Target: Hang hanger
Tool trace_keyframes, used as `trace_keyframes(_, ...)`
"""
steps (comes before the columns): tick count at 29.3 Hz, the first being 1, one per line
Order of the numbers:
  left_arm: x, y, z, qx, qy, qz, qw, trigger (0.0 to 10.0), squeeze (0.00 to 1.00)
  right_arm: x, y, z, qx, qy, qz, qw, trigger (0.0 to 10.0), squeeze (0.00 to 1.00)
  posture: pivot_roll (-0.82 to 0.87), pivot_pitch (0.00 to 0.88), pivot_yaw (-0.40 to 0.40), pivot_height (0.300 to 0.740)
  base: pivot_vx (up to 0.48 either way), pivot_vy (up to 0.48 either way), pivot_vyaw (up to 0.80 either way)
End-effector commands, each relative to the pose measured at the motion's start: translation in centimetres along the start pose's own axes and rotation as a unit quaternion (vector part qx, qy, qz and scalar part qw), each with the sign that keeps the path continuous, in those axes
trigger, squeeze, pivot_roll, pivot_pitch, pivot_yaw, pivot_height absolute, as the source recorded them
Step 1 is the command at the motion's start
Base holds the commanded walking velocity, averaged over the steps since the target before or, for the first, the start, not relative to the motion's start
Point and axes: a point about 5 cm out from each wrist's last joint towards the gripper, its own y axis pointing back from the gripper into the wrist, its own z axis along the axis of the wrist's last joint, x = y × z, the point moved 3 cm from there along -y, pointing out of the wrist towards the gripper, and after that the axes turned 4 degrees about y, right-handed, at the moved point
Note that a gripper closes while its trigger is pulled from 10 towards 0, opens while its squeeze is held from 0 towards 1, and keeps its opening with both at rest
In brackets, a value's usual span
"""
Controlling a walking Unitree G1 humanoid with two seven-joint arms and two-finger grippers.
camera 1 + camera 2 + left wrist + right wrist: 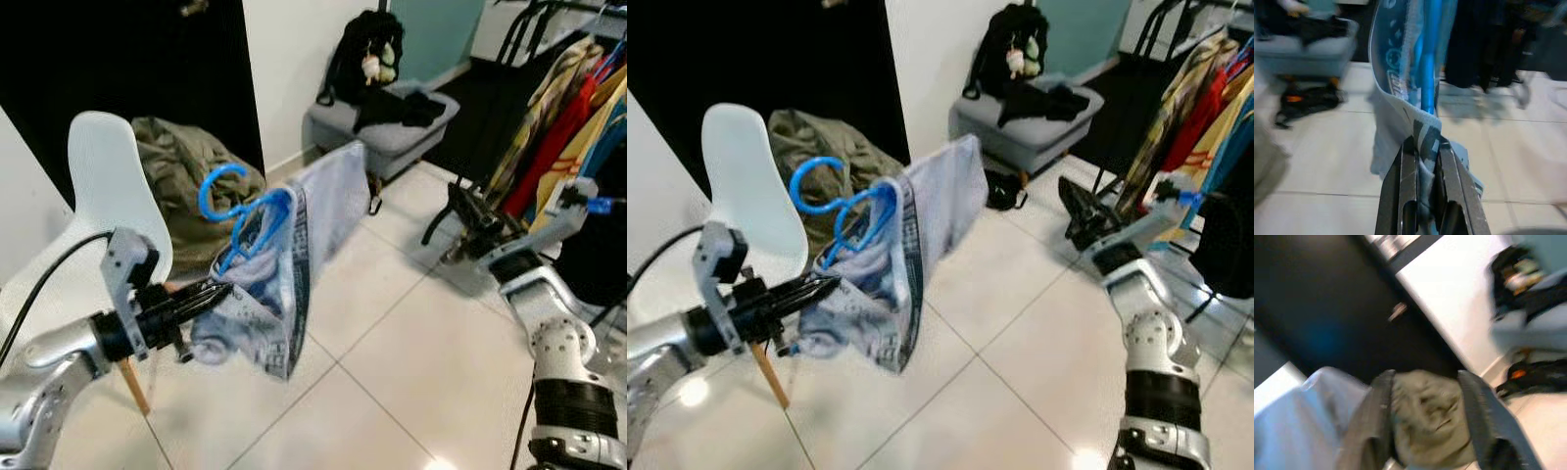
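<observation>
Left gripper (pixel 217 290) pinched tight on grey cloth (pixel 294 264) draped over a blue hanger (pixel 240 211), held up above the tiled floor (pixel 411 352) before a white chair (pixel 113 186). Right gripper (pixel 458 201) spread open, empty, near the clothes rack (pixel 558 127).

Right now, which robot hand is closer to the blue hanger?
Left. The left hand pinches the cloth on the blue hanger; the right hand is off beside the clothes rack.
</observation>
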Motion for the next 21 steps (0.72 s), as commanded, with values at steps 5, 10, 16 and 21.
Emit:
trace_keyframes(5, 0.1, -0.4, -0.4, 0.018, -0.041, 0.006, 0.999, 10.0, 0.0, -5.0, 0.8, 1.2, -0.015, 0.069, -0.157, 0.985, 10.0, 1.0, -0.02, 0.132, 0.051, 0.74, 0.0, 0.0, 0.0)
trace_keyframes(10, -1.2, -0.6, -0.9, 0.075, -0.093, -0.057, 0.991, 10.0, 0.0, 1.5, -0.4, 0.8, 0.023, 0.16, 0.052, 0.985, 10.0, 0.0, -0.01, 0.133, 0.052, 0.74, 0.0, 0.0, 0.0)
trace_keyframes(16, -3.1, -0.9, -1.3, 0.124, -0.138, -0.151, 0.971, 10.0, 0.0, 9.6, 2.0, 0.8, 0.088, 0.165, 0.349, 0.918, 10.0, 0.0, -0.02, 0.128, 0.054, 0.74, 0.0, 0.0, 0.0)
trace_keyframes(21, -3.4, -1.3, -1.3, 0.141, -0.171, -0.18, 0.958, 10.0, 0.0, 11.2, 3.6, 1.2, 0.122, 0.171, 0.439, 0.874, 10.0, 0.0, -0.02, 0.126, 0.054, 0.74, 0.0, 0.0, 0.0)
